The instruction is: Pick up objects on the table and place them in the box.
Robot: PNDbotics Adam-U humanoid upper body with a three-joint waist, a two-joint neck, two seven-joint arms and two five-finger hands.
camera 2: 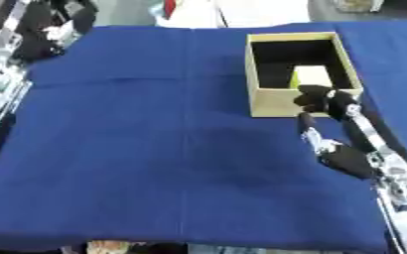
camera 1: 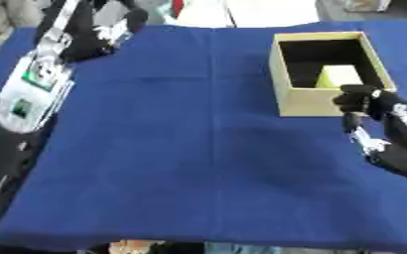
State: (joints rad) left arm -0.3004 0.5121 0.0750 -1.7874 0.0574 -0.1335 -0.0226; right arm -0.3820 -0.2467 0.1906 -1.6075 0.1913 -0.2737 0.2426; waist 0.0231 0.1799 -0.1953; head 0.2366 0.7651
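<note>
Left eye view: I see the left robot hand (camera 1: pixel 102 34) at the bench's (camera 1: pixel 172 149) far left corner, fingers curled, holding nothing. The box (camera 1: pixel 315 101) stands far right, a pale yellow object (camera 1: pixel 339 75) inside.

Right eye view: the right robot hand (camera 2: pixel 337 149) is at the box's near wall, fingers curled, empty.

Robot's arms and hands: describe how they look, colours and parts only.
Both arms are mostly black with silver-white joints. The right hand has black fingers on slim silver links, and a round silver joint sits lower on that arm. The left hand is black with pale metal parts. Its forearm carries a white casing with small green markings.
</note>
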